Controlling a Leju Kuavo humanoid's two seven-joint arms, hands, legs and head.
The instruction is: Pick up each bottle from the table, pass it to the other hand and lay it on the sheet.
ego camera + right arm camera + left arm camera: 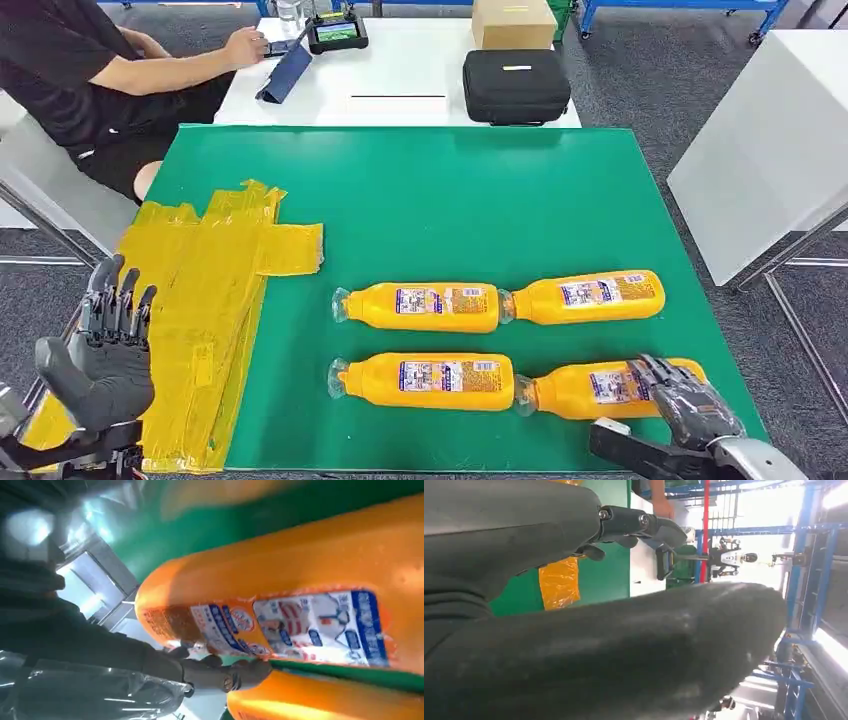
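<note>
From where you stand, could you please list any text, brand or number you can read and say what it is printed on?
No text reads clearly enough to quote.
Labels on the four orange bottles: print too small.
Label on the near right bottle under the right hand: blurred blue and red print.
Black case tag: unreadable.
Cardboard box label: unreadable.
Tablet screen: too small.
</note>
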